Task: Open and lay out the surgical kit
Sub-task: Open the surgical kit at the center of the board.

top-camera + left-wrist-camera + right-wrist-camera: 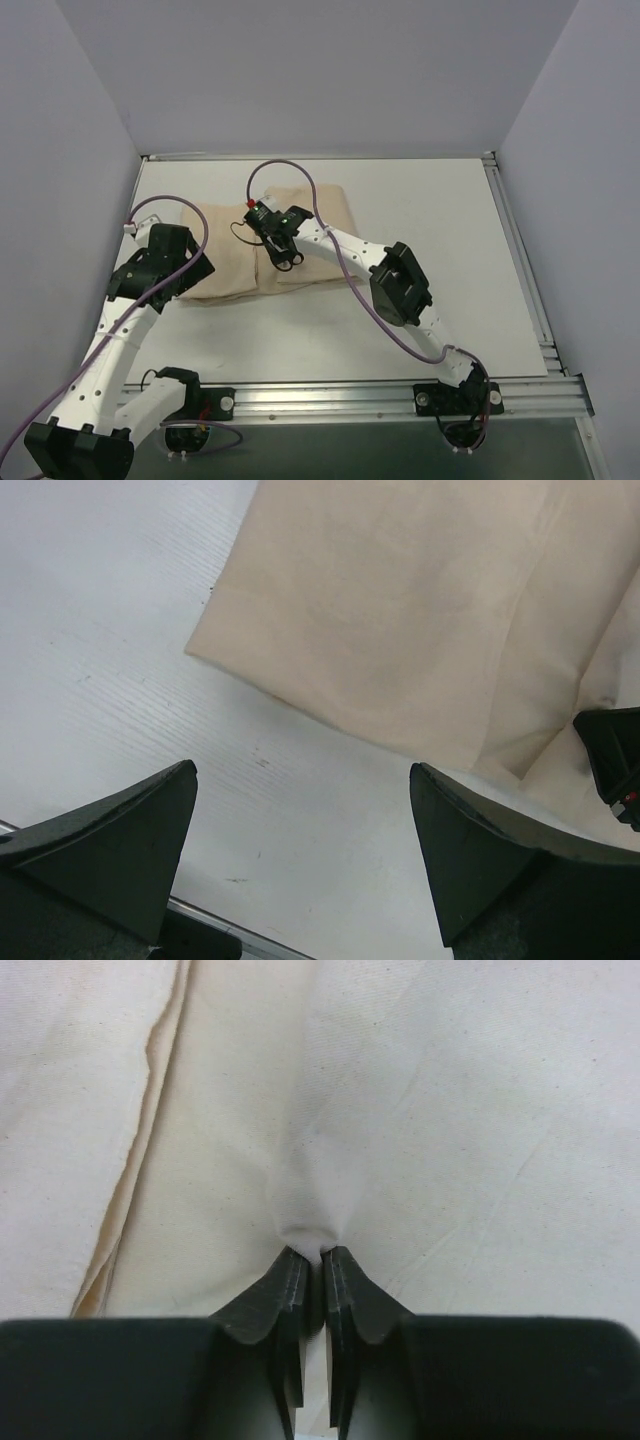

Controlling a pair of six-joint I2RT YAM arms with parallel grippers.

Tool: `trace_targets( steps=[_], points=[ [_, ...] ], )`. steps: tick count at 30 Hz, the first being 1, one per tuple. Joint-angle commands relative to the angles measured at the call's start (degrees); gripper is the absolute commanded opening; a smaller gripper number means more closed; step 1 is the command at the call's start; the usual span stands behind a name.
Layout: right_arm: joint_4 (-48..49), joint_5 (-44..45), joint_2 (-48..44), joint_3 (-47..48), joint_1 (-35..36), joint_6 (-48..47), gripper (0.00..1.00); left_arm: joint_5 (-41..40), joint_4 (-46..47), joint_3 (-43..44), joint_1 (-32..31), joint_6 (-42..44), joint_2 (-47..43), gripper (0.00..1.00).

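From above, the folded beige wrap [225,265] lies flat on the table, toward eleven o'clock. Left wrist view: the left claw [300,850] gapes wide and holds nothing, with the wrap's corner at ten o'clock. Right wrist view: the right claw [308,1255] pinches a fold of wrap tight.

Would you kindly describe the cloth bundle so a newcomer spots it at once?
On the white table, towards its far left, lies the beige cloth wrap, folded flat. It is the only soft, tan thing there, and the right gripper is shut on a pinch of it.
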Motion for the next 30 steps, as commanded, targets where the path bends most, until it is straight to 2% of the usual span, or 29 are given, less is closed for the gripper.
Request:
trace_targets(
  steps=[1, 2, 9, 10, 11, 12, 13, 15, 16, 18, 19, 20, 23, 24, 25, 27, 29, 30],
  points=[
    [-1.85, 2.01, -0.29, 2.81, -0.17, 0.62, 0.04, 1.74, 2.65, -0.02, 0.47, 1.06, 0.85, 0.96],
    [-2.11, 2.01, -0.38, 2.99, -0.26, 0.71, 0.0, 2.18, 3.18, -0.02, 0.39, 1.06, 1.28, 0.96],
    [-2.03, 0.78, -4.42, 2.99, -3.06, 1.15, 0.02, 6.56, 6.61, -0.02, 0.56, 2.46, 5.24, 0.97],
    [-1.07, -1.4, -5.21, 1.77, -4.03, 0.89, 0.06, 7.1, 6.79, 0.16, 0.56, 2.55, 7.16, 0.98],
    [-0.8, -2.2, -5.39, 1.32, -4.56, 0.62, 0.24, 7.62, 7.14, 0.33, 0.56, 2.47, 8.22, 0.98],
    [-0.62, -2.91, -5.48, 0.88, -4.91, 0.62, 0.29, 8.67, 7.31, 0.86, 0.65, 2.47, 9.28, 0.99],
    [-0.53, -4.83, -5.57, 0.62, -5.26, 0.45, 0.29, 9.03, 7.32, 1.21, 0.65, 2.38, 11.11, 0.99],
    [0.0, -6.17, -5.31, 0.0, -5.62, 0.0, 0.26, 10.43, 8.02, 1.74, 0.82, 2.12, 12.44, 0.99],
    [-0.18, -6.34, -5.22, 0.0, -5.62, -0.08, 0.19, 10.7, 8.37, 1.91, 0.82, 2.03, 13.32, 0.99],
    [-0.09, -6.69, -5.39, -0.17, -5.62, -0.08, 0.13, 11.14, 9.25, 2.09, 0.91, 1.94, 13.85, 1.0],
    [0.43, -7.04, -5.65, -0.44, -5.7, -0.17, 0.02, 11.58, 9.51, 2.18, 1.0, 1.85, 14.38, 1.0],
    [0.61, -7.57, -5.83, -0.7, -5.62, -0.26, 0.0, 11.67, 9.77, 2.18, 0.91, 1.76, 14.65, 1.0],
    [0.61, -8.27, -6.27, -0.7, -5.88, -0.17, 0.0, 11.85, 10.21, 2.09, 1.09, 1.59, 15.44, 1.0],
    [0.87, -8.97, -6.79, -0.96, -6.05, -0.17, 0.06, 11.93, 10.39, 1.92, 1.0, 1.5, 15.7, 1.0],
    [1.66, -9.5, -7.23, -1.23, -6.14, -0.08, 0.21, 12.2, 10.74, 1.66, 1.17, 1.5, 16.14, 1.0],
    [2.37, -10.91, -8.11, -1.75, -6.49, 0.0, 0.25, 12.72, 11.18, 1.39, 1.44, 1.41, 16.93, 1.0],
    [2.46, -10.91, -8.2, -1.67, -6.58, 0.35, 0.03, 13.6, 11.71, 1.13, 1.88, 1.5, 18.16, 1.0],
    [2.28, -10.91, -8.46, -1.58, -6.76, 0.53, 0.0, 13.69, 11.71, 1.13, 1.97, 1.5, 19.03, 1.0]
  ],
)
